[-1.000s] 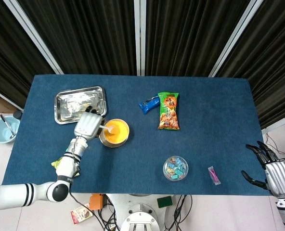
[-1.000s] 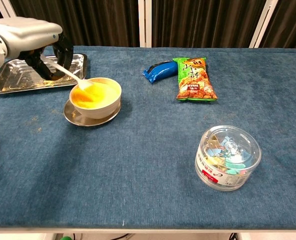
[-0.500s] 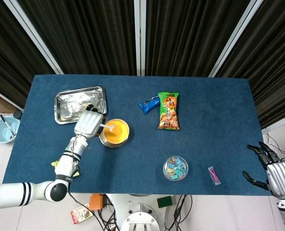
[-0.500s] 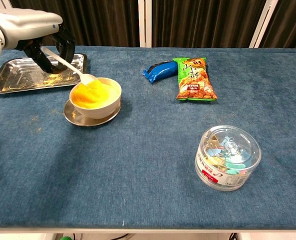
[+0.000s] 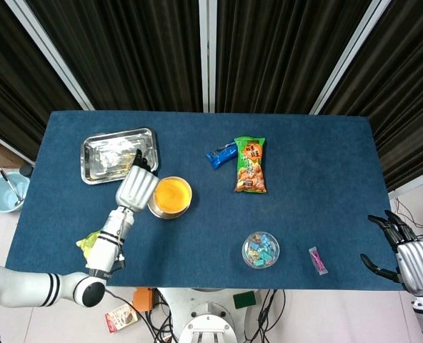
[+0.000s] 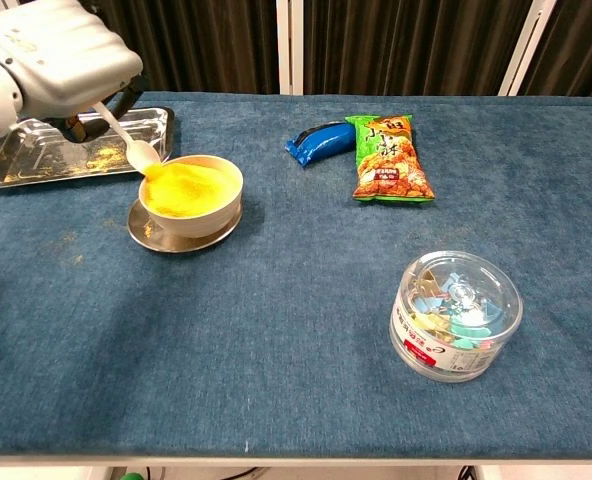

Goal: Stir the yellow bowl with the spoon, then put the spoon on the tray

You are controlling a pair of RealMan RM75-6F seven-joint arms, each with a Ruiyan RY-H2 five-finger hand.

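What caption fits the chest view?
Left hand holds white plastic spoon just outside yellow bowl, near steel tray.

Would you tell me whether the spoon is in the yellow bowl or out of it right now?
Out. The left hand holds the spoon with its tip above the yellow bowl's left rim.

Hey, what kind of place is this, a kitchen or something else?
Probably a robot lab or test room, not a kitchen. A blue-clothed table stands before dark curtains, cables trail on the floor below, and a robot hand holds a spoon beside a yellow bowl.
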